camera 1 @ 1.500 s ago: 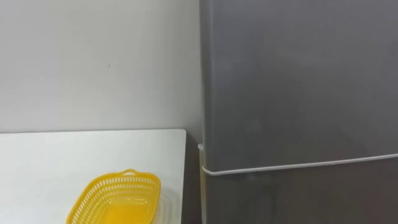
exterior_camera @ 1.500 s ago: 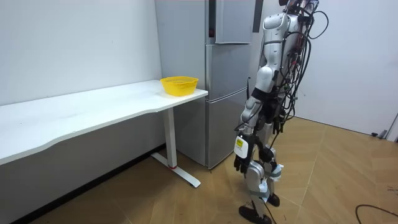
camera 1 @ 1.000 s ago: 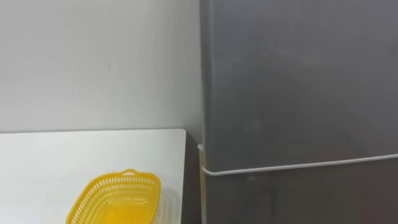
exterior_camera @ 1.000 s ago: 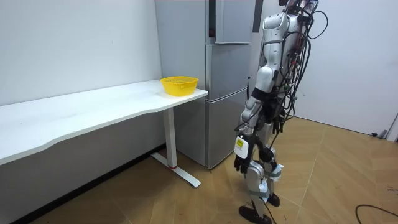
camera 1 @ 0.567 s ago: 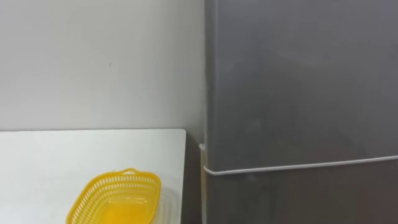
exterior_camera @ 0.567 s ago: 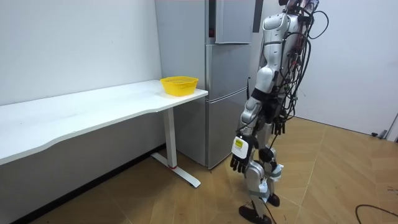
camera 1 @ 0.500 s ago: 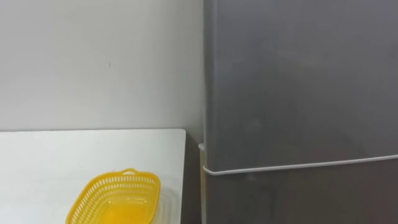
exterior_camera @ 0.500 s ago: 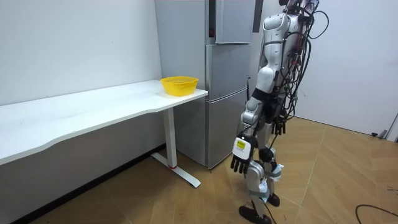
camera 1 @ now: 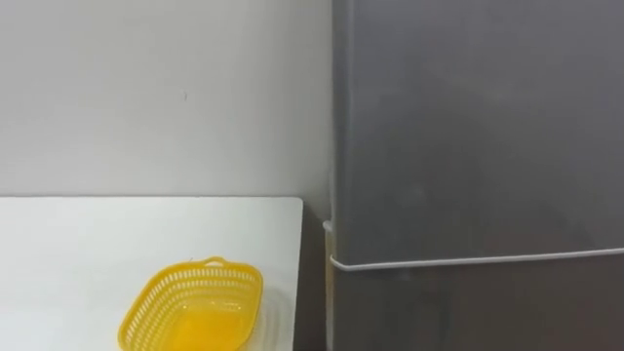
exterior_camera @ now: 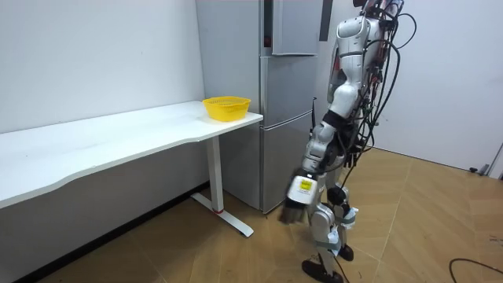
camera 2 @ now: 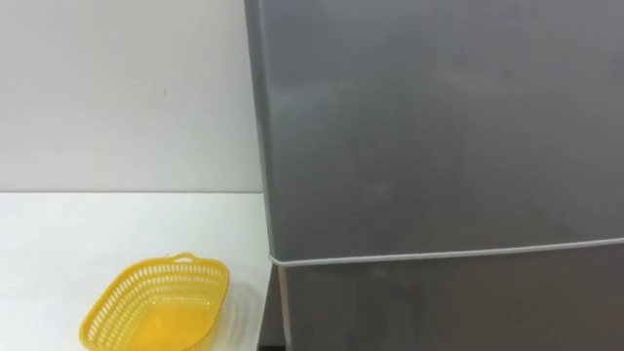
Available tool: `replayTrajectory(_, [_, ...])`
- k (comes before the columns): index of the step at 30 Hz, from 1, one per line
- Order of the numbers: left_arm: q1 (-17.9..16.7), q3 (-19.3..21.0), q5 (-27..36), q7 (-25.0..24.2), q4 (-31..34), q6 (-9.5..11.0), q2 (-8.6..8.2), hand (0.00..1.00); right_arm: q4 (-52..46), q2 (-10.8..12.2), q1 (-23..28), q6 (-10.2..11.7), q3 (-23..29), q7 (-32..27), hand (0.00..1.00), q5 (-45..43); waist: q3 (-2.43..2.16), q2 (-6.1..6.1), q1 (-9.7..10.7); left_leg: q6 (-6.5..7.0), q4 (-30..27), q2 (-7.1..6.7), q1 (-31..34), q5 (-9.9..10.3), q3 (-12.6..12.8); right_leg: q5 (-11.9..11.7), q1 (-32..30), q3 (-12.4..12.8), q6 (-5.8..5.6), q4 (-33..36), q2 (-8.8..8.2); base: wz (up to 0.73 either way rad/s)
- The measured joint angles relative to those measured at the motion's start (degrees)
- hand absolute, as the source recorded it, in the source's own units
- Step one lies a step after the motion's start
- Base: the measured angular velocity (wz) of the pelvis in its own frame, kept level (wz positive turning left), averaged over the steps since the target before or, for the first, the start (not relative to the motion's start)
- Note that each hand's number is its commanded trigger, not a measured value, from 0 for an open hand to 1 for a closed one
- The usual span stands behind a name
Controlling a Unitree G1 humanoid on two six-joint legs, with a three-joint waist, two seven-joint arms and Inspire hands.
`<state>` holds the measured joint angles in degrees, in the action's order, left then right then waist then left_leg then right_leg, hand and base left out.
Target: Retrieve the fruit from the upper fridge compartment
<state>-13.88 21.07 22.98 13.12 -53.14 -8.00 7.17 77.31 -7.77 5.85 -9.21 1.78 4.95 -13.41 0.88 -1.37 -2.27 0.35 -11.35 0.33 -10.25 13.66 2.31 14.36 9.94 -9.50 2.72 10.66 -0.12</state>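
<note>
Well above and ahead of the left hand's fingers stands the fridge [exterior_camera: 284, 88], its top door only ajar, so whatever is to be fetched sits out of sight inside it. On that footing the task looks to be at its very start, with the reach for the door not yet made. The left hand [exterior_camera: 297, 193] hangs low before the thighs, toward the fridge's bottom part. It is blurred, and its fingers seem loose and empty. The right hand [exterior_camera: 350, 159] hangs at the far hip, half hidden by the body, and I cannot tell how its fingers lie. The next move probably calls for raising a hand far above where the fingers are, hooking them on the door's edge and swinging it further open.

The eye views give the door [camera 1: 478, 127] close up, plain grey, with a pale seam [camera 1: 468, 259] across it. To its left, an empty yellow basket [camera 1: 193, 304] sits near the corner of the white table [camera 1: 78, 244]. The room view adds the robot standing upright close before the fridge, both hands, and a further section higher up.
</note>
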Motion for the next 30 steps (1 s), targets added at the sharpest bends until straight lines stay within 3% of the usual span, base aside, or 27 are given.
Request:
replayTrajectory(3, [2.93, 3.48, 6.71, 5.06, 6.53, 4.05, 0.07, 0.0, -0.99, -0.55, 0.06, 1.31, 1.77, -1.11, 0.0, 0.11, -0.39, 0.64, -0.44, 0.0, 0.04, -0.15, 0.15, 0.0, 0.16, -0.02, -0.04, 0.02, -0.1, 0.04, -0.08, 0.0])
replayTrajectory(7, [3.9, 3.65, 10.35, 11.61, 15.14, 7.56, 0.04, 0.0, -2.3, -0.77, 1.19, 2.4, 1.97, -1.87, 0.0, 0.01, -0.8, 0.79, -1.25, 0.0, 0.2, -0.19, 0.14, 0.0, 0.43, -0.11, -0.55, 0.58, -0.21, 0.2, 0.13, -0.09])
replayTrajectory(9, [3.24, 3.66, 10.59, 16.35, 20.27, 8.7, -0.04, 0.0, -2.65, -1.12, 1.25, 3.24, 2.49, -1.62, 0.0, 0.02, -1.1, 0.88, -1.41, 0.01, 0.58, -0.11, 0.18, 0.0, 0.62, -0.43, -0.86, 0.9, -0.24, 0.43, 0.32, -0.1])
replayTrajectory(13, [2.31, 4.46, 10.23, 22.41, 30.26, 10.31, -0.09, 0.0, -4.61, -1.27, 1.83, 4.95, 4.29, -1.12, 0.0, -0.1, -1.15, 0.81, -1.5, 0.01, 0.53, -0.17, 0.17, 0.0, 0.36, -0.47, -0.97, 0.71, -0.27, 0.66, 0.17, 0.0])
replayTrajectory(18, [2.34, 6.04, 8.03, 30.1, 43.98, 15.01, 0.32, 0.0, -5.7, -1.52, 1.89, 5.6, 4.72, -1.01, 0.0, 0.61, -1.2, 1.34, -1.71, 0.01, 0.57, -0.27, 0.03, 0.0, -0.03, -0.46, -0.98, 0.66, -0.29, 0.92, 0.13, 0.02])
replayTrajectory(23, [1.94, 6.86, 3.86, 32.09, 55.11, 16.58, 0.57, 0.0, -5.05, -1.69, 2.13, 5.69, 6.36, -0.33, 0.0, 0.12, -1.13, 1.53, -1.1, 0.01, 0.54, -0.25, 0.08, 0.0, -0.15, -0.42, -1.1, 0.79, -0.34, 0.71, -0.1, 0.0])
replayTrajectory(30, [1.7, 5.61, 3.87, 28.4, 67.38, 17.78, 0.77, 0.0, -4.29, -1.93, 2.35, 6.31, 6.21, 2.29, 0.0, 0.2, -1.02, 1.17, 0.56, 0.02, 0.2, -0.5, 0.69, -0.01, -0.96, -0.36, -1.24, -0.22, -0.54, 1.0, -0.42, 0.09])
